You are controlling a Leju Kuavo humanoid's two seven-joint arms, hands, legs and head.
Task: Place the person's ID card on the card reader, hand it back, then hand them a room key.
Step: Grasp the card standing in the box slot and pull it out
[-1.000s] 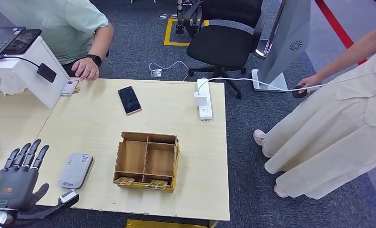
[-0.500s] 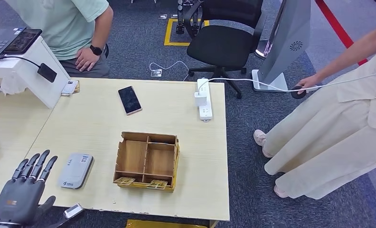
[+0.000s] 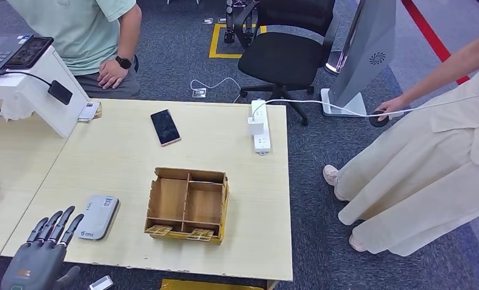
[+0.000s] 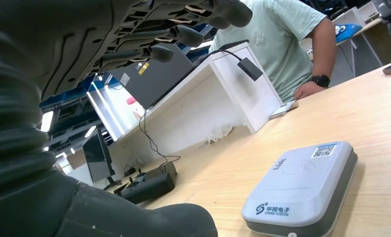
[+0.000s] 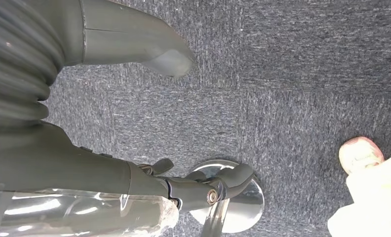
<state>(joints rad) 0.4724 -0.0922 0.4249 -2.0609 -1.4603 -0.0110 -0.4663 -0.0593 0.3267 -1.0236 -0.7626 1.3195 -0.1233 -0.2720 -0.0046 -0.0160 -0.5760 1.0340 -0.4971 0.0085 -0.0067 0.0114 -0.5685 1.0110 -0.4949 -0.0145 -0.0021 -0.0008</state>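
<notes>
Left hand empty at table's near edge; card location can't be confirmed.
Head view: one card reader (image 3: 97, 217) on the table (image 3: 225, 145), one phone (image 3: 165, 127), one power strip (image 3: 260, 126), two people. One divided cardboard box (image 3: 187, 205): two cards (image 3: 158, 229) in its front slots, rear compartments bare. Left hand (image 3: 42, 257) fingers spread, holding nothing. Left wrist view: reader just beyond the hand. Right wrist view: right hand (image 5: 114, 34) over carpet, grip state can't tell.
</notes>
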